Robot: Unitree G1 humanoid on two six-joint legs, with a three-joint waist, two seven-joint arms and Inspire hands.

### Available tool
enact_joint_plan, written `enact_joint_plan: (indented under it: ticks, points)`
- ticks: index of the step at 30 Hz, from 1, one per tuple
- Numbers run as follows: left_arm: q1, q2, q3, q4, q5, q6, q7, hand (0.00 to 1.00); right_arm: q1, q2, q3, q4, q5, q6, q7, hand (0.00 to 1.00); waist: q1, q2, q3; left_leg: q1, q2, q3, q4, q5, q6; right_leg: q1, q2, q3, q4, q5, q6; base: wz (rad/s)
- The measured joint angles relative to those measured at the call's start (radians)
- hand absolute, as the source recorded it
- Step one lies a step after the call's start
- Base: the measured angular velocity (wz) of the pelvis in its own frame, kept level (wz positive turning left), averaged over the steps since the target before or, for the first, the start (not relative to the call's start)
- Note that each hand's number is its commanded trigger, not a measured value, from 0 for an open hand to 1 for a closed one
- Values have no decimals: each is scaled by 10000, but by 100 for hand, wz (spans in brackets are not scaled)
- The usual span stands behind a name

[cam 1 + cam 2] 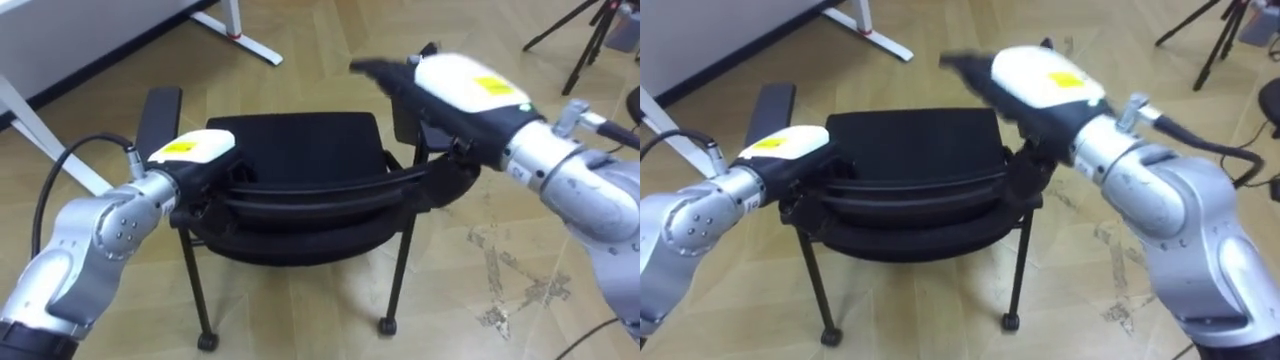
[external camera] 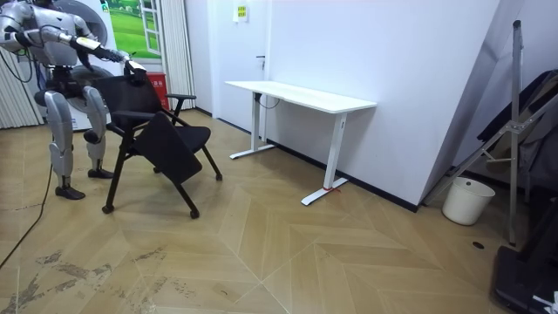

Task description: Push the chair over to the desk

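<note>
A black chair with armrests stands on the wood floor just in front of me, its curved backrest nearest to me. My left hand lies on the left end of the backrest; its dark fingers merge with the black rail. My right hand hovers above the chair's right armrest, fingers stretched out straight towards the left, holding nothing. In the room view I stand upright behind the chair at the left, arms reaching forward to its back.
A white desk stands along the wall beyond the chair, its foot at upper left. Tripod legs stand at upper right. A white bucket sits far off. Scuffed floor marks lie to the right.
</note>
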Motion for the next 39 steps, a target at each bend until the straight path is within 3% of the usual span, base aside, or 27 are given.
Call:
enact_joint_plan:
  ticks: [13,20,27,29,32,39]
  points:
    - [0,3,-241,20,6,-30,142,100,2,-1,812,233,-1,-140,2128,0,61,78,16,84,15,-227,7,0,0,140,28,-52,-3,0,0,2]
    - [-40,-28,-471,19,-7,-28,209,100,49,6,980,1163,-78,-205,2260,0,134,175,38,151,4,-396,8,0,0,255,31,-98,-14,0,-1,4]
    - [-74,-331,-549,16,114,-25,242,100,232,314,1007,1944,-1025,-386,1099,0,270,302,-15,78,-11,-515,-1,0,0,233,20,-265,12,0,0,6]
    - [-74,-392,-549,9,161,5,192,100,409,574,945,2177,-1426,-382,652,0,275,329,-35,74,-10,-536,-1,0,0,247,20,-287,9,0,0,6]
    - [-88,-716,-675,22,412,130,203,100,518,929,902,3015,-1804,-395,-399,0,243,398,-65,92,-32,-663,6,0,0,374,-7,-530,-1,1,-1,18]
    - [-81,-860,-805,42,478,223,250,100,592,1001,1112,3866,-1971,-473,-1973,0,256,435,-81,170,-57,-788,7,0,0,473,-15,-536,-8,1,-1,3]
